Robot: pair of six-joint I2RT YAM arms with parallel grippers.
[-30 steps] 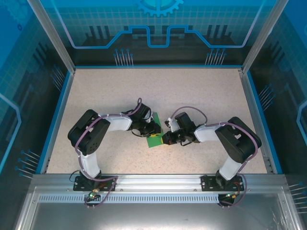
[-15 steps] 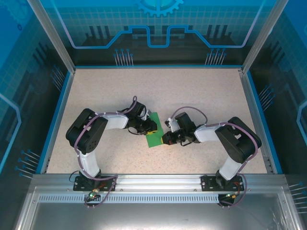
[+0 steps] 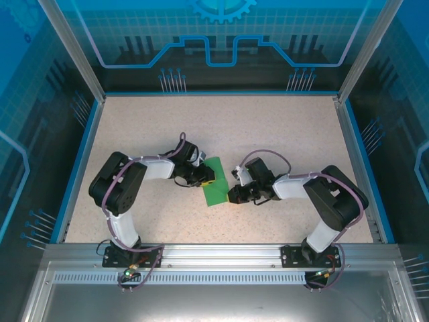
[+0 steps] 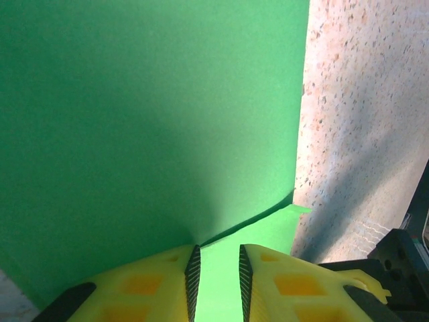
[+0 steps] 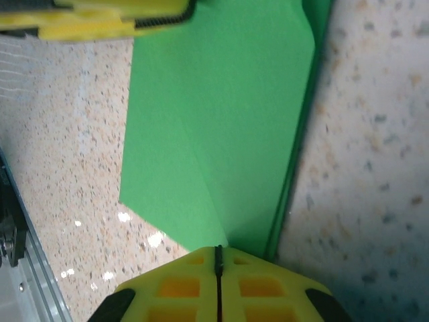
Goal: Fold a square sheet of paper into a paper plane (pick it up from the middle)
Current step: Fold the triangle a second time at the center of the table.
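- the square sheet of paper [image 3: 216,182] lay on the worktop [image 3: 281,127], about in the middle, between the two hands.
- the sheet was no longer flat and single. in the right wrist view one layer lay over another, a darker green strip showed along one side, and a faint slanted crease ran across the top layer.
- in the left wrist view a large part of the paper lay about flat on the worktop, with a crease or raised edge across it by the fingers. i judged that a fold was being made and was not yet pressed down.
- the left hand [image 3: 206,177] was at the left edge of the paper. its yellow fingers [image 4: 167,275] were a little apart, with a narrow gap, and green paper showed through the gap. they were not closed tight on anything, as far as i could see.
- the right hand [image 3: 232,194] was at the right edge of the paper, near its closer corner. its fingers were fully together and the tips touched the paper edge. i could not tell whether a bit of paper was pinched between them.
- done, in my judgement: the first folding only.
- left to do: a pointed nose, a sharp long centre crease and the two wings. none of these showed, so most of the task remained.
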